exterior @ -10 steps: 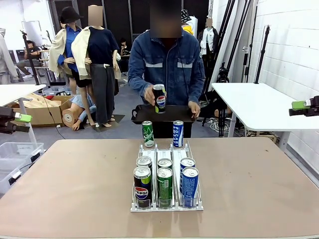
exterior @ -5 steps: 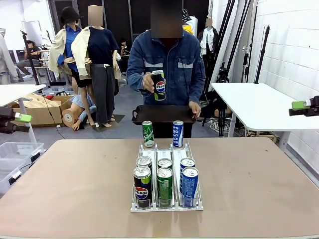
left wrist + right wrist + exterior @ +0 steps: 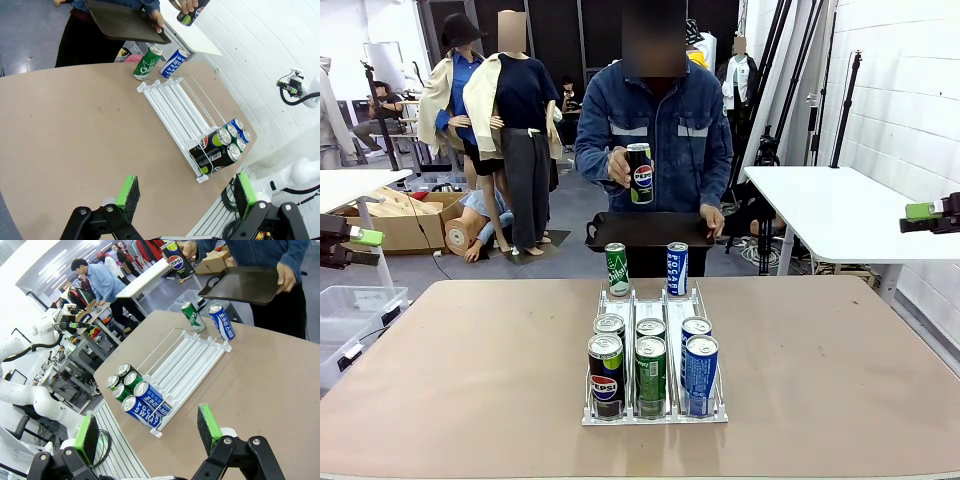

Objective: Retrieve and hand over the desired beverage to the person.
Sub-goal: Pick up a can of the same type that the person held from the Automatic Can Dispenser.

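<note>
The person [image 3: 655,130] stands at the far side in a blue denim jacket. One hand holds a black Pepsi can [image 3: 640,173] up at chest height, and the other holds a black tray [image 3: 650,230]. A clear three-lane rack [image 3: 653,300] sits mid-table. Its near end holds black Pepsi cans [image 3: 605,375], green cans [image 3: 651,372] and blue Pocari Sweat cans [image 3: 701,372]. A green can [image 3: 617,269] and a blue can [image 3: 677,268] stand at its far end. My left gripper [image 3: 186,193] and right gripper [image 3: 148,430] hang open and empty, off the table's sides.
The brown table [image 3: 470,380] has wide bare areas left and right of the rack. A white table [image 3: 840,210] stands beyond the right side. Cardboard boxes [image 3: 405,215] lie on the floor at the left.
The person has lifted the Pepsi can from just above the tray to chest height. Neither arm has moved.
</note>
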Controlling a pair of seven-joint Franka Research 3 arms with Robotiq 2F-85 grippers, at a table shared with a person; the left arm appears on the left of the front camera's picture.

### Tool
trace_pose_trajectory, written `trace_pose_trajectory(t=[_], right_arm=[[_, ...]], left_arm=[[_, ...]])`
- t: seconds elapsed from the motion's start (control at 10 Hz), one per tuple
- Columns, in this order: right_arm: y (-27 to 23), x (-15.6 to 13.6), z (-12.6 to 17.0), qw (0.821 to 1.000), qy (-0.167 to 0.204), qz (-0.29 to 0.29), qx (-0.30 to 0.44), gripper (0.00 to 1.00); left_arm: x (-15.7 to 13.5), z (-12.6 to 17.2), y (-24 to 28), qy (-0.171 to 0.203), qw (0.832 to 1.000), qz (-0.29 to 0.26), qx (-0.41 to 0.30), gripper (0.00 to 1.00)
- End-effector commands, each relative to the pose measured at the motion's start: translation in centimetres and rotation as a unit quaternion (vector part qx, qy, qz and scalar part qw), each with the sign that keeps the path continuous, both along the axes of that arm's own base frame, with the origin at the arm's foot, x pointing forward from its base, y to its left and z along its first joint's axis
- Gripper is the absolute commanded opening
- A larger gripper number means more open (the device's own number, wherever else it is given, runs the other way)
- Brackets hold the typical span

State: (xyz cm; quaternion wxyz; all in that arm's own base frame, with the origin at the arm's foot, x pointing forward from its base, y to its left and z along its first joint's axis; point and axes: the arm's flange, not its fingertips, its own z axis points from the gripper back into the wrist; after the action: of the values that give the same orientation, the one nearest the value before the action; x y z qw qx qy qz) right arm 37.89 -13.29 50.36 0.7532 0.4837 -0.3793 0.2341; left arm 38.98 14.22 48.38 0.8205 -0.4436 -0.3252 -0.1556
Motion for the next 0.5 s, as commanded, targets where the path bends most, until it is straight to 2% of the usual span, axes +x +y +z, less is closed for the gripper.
trace_pose_trajectory(t=[0.0,0.4], right_arm=[[0.05,0.0,0.02,1.0,-0.001,0.002,0.002,1.0],[0.05,0.0,0.02,1.0,-0.001,0.002,0.002,1.0]], left_arm=[[-0.08,0.01,0.15,-0.002,1.0,-0.001,-0.004,1.0],[-0.08,0.01,0.15,-0.002,1.0,-0.001,-0.004,1.0]])
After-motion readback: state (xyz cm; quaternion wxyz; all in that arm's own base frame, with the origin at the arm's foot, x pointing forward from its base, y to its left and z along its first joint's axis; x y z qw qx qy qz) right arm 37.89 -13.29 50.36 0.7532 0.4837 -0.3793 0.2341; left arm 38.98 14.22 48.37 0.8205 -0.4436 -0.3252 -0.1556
